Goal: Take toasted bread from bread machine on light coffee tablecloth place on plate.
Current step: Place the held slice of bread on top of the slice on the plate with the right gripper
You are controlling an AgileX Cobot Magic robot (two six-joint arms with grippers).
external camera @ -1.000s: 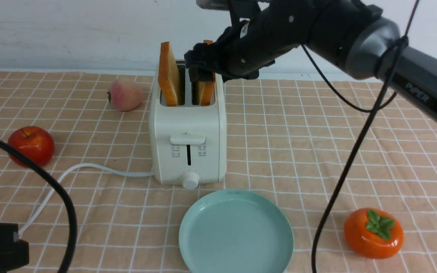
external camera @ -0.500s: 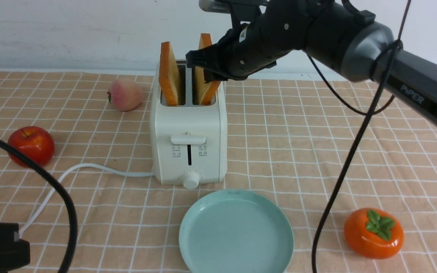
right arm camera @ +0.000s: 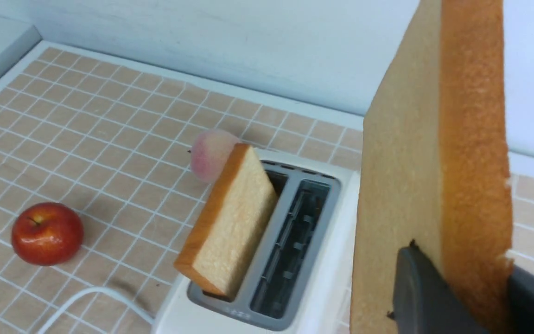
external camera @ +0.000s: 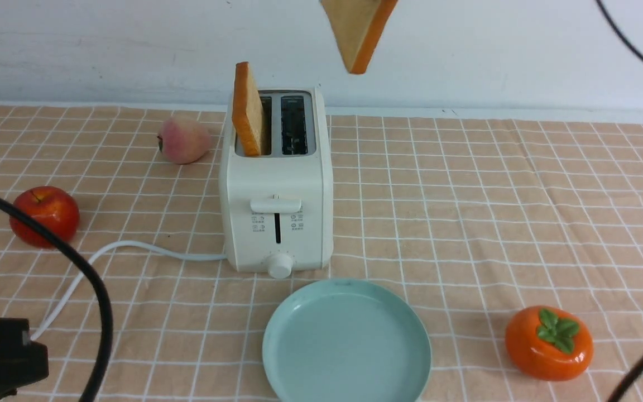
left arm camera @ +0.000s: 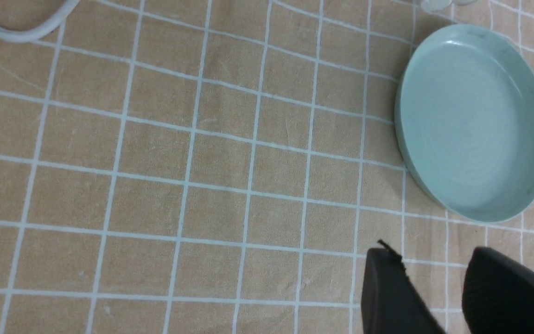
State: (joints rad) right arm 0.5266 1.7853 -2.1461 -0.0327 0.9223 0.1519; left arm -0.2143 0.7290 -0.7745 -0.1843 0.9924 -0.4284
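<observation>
Near the left edge of the light coffee tablecloth [external camera: 466,212], a tan weave gridded with thin white lines, sits a glossy red apple [external camera: 45,215], with a matte pink peach [external camera: 183,139] nearer the rear edge. Over the front-left corner the left gripper [left arm camera: 434,264] hangs, its black jaws parted around nothing. A smooth white cord [external camera: 132,248] curves to the bread machine [external camera: 276,184], a cream, boxy toaster mid-cloth whose printed icons are too small to read. One toast slice [external camera: 249,109], square with a porous golden face and orange-brown crust, leans in its left slot. The lifted toast slice [right arm camera: 434,162] hangs high above, pinched by the right gripper [right arm camera: 461,264]. The round, smooth teal plate [external camera: 346,340] lies at the front edge, just before the toaster. A shiny orange persimmon [external camera: 548,343] sits toward the front-right corner.
</observation>
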